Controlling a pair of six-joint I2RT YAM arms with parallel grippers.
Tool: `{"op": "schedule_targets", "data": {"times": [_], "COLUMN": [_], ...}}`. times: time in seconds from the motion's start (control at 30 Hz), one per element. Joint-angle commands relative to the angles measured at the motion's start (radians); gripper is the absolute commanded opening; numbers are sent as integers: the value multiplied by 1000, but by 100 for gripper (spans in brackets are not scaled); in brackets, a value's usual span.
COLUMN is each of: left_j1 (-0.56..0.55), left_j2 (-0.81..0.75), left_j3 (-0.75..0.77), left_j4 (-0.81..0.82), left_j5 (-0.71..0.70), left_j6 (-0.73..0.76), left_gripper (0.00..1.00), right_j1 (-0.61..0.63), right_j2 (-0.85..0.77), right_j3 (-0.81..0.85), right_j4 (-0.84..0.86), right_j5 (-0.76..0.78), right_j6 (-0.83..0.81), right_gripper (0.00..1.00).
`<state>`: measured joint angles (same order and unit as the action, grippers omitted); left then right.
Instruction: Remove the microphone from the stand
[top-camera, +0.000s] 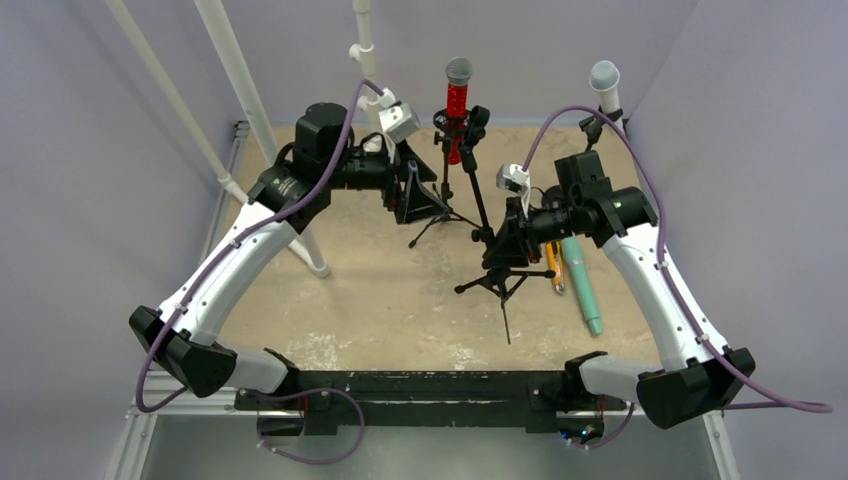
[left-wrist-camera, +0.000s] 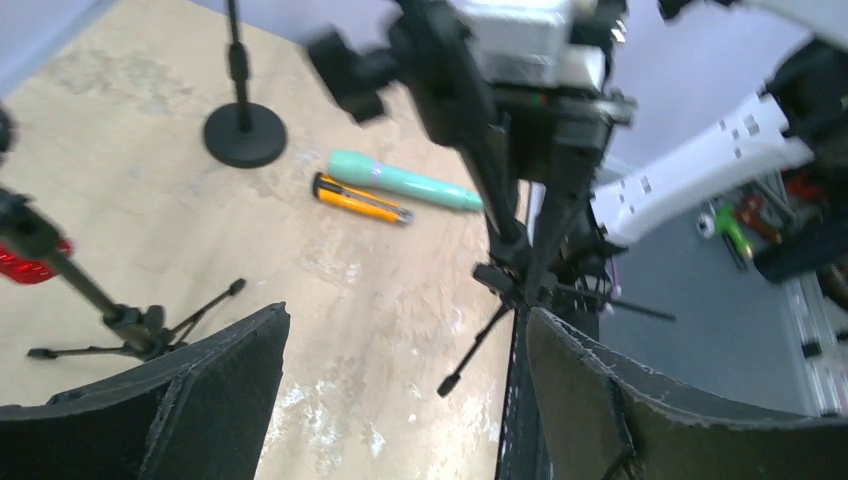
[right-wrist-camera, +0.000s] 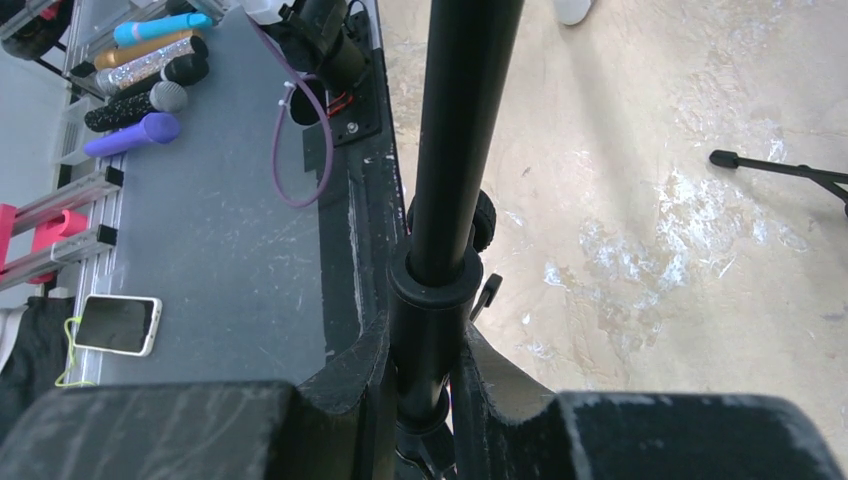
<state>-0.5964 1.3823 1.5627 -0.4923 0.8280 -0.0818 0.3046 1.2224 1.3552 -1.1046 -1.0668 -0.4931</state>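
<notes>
At the left of the overhead view, the left gripper (top-camera: 420, 195) hangs high over the sandy table (top-camera: 400, 300). Its jaws are spread wide and, in its wrist view, nothing sits between the two dark fingers (left-wrist-camera: 200, 400).

Just right of it, at upper centre, the red microphone (top-camera: 457, 105) stands upright in the clip of a tripod stand (left-wrist-camera: 130, 320), apart from both grippers.

Further right, near the middle of the overhead view, the right gripper (top-camera: 508, 240) pinches the pole of a second black stand (right-wrist-camera: 440, 290). Its wrist view shows the pole pressed between both fingers just below a collar, with this stand's legs splayed in the air above the table.

Right of that stand, an orange item (top-camera: 553, 265) and a teal microphone (top-camera: 580, 285) lie flat side by side on the table. At the upper right, a white-headed microphone (top-camera: 604, 78) sits atop another stand.
</notes>
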Motion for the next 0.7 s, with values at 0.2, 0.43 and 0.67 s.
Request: {"op": "schedule_targets", "data": {"times": [0.2, 0.43, 0.67], "left_j1": [37, 35, 8], "left_j2": [71, 138, 210], "left_j3": [137, 158, 184], "left_j4": [318, 403, 429], "left_j5": [-61, -45, -36], "left_j6": [-504, -600, -614], "left_gripper": [87, 85, 56], "right_j1": [-2, -2, -3], "right_j2": [-26, -24, -17], "right_j3": [-22, -34, -31], "right_j4": [5, -18, -17], "right_j5": [-29, -26, -15], "right_j6": [-44, -62, -63], "right_gripper": [0, 0, 0]}}
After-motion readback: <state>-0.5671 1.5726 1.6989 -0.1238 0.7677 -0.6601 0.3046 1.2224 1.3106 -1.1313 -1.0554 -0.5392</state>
